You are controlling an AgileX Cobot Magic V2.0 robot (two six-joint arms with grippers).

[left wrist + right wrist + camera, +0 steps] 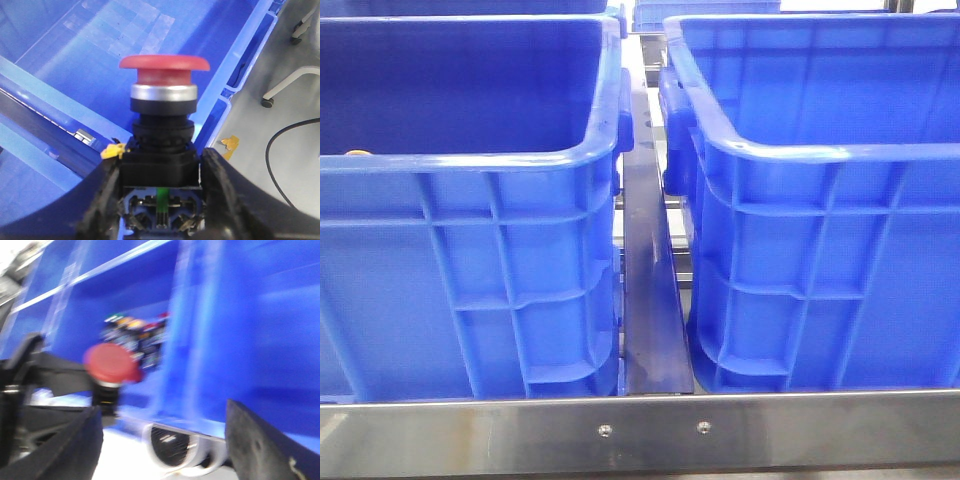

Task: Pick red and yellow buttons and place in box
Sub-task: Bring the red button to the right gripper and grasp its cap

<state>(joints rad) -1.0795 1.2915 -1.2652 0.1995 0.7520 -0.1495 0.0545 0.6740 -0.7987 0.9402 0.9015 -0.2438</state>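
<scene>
- Left crate (470,250): it stands at the left of the front view. A small orange spot shows just above its near rim at the far left; I cannot tell what it is.
- Metal strip (650,290): it runs between the two crates, down to the steel rail (640,430) along the near edge.
- Right crate (820,250): it stands at the right, apart from the left one, with the strip between them.
- My left gripper (159,200): its two black fingers (227,190) are clamped on the black square base of the red button (162,75). The button stands upright in the grip, red cap uppermost, silver collar just beneath it, over the blue floor of a crate.
- My right gripper (160,440): its fingers stand wide apart with nothing between them. This view is blurred. It shows a second arm holding a red button before a blue crate wall, with a cluster of small parts behind it that I cannot identify.
- Yellow button: I cannot pick it out with certainty in any view.
</scene>
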